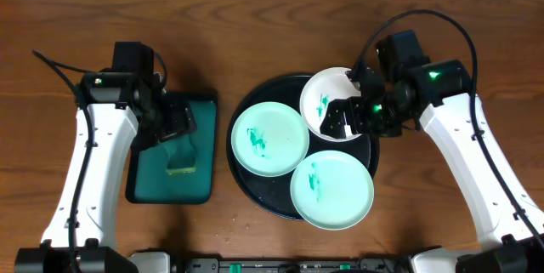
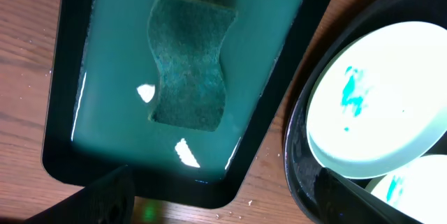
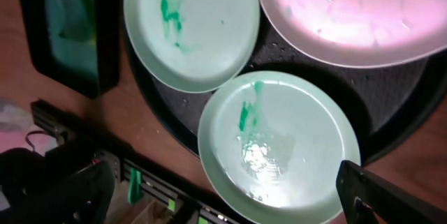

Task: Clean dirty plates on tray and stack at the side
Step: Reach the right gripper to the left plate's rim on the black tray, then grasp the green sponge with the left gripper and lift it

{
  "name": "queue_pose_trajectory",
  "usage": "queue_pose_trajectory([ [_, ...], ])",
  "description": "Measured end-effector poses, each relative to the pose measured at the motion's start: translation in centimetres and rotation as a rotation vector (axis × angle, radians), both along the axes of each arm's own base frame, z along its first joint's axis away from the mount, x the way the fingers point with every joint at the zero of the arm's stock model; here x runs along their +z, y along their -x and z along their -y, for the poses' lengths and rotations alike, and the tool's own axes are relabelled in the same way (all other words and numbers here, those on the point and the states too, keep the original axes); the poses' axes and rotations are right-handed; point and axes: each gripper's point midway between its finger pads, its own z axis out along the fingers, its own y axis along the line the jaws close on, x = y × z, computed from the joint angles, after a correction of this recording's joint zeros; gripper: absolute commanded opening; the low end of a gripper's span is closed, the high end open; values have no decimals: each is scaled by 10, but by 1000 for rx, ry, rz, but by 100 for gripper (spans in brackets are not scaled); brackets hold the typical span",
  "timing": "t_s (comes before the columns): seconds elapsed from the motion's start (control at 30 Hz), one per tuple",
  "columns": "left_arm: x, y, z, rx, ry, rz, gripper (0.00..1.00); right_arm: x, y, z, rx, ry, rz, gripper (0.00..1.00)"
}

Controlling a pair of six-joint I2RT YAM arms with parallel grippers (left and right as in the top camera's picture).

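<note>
Three plates lie on the round black tray (image 1: 262, 193), each with teal-green smears: a left plate (image 1: 269, 139), a front plate (image 1: 331, 190) and a back right plate (image 1: 325, 93). My right gripper (image 1: 347, 120) hangs open over the near edge of the back right plate, holding nothing. In the right wrist view its fingers (image 3: 377, 196) frame the front plate (image 3: 279, 147), with the left plate (image 3: 192, 28) and the back right plate (image 3: 349, 15) beyond. My left gripper (image 1: 176, 124) is open and empty above a sponge (image 2: 192, 60).
A green sponge (image 1: 180, 161) lies in a teal-green rectangular tray (image 1: 161, 186) left of the black tray. A strip of bare wood with crumbs (image 2: 269, 175) separates the two trays. Brown tabletop (image 1: 476, 18) surrounds everything.
</note>
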Motion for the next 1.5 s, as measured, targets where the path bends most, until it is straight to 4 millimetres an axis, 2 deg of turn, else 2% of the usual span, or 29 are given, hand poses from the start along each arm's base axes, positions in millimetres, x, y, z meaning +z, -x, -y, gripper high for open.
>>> queue_pose_trajectory([
  [0.17,0,0,0,0,0,0,83,7,-19,-14,-13,-60,75,97],
  [0.27,0,-1,0,0,0,3,83,1,-21,-27,-12,-61,59,95],
  [0.37,0,-1,0,0,0,6,83,-23,-20,-38,-32,-8,-14,93],
  [0.4,0,-2,0,0,0,6,83,-35,-20,-42,-41,24,-44,89],
  [0.57,0,-2,0,0,0,8,83,-91,-23,-57,-71,124,-157,83],
  [0.67,0,-2,0,0,0,8,83,-115,-23,-63,-103,157,-208,80],
  [0.8,0,-2,0,0,0,8,83,-130,-27,-63,-166,177,-240,76],
  [1.03,0,-2,0,0,0,7,83,-138,-33,-66,-217,179,-246,74],
  [1.2,0,-2,0,0,0,7,83,-160,-32,-66,-218,220,-274,72],
  [1.3,0,-2,0,0,0,7,83,-168,-30,-67,-215,237,-285,64],
  [1.5,0,-2,0,0,0,8,83,-170,-35,-66,-221,252,-252,32],
])
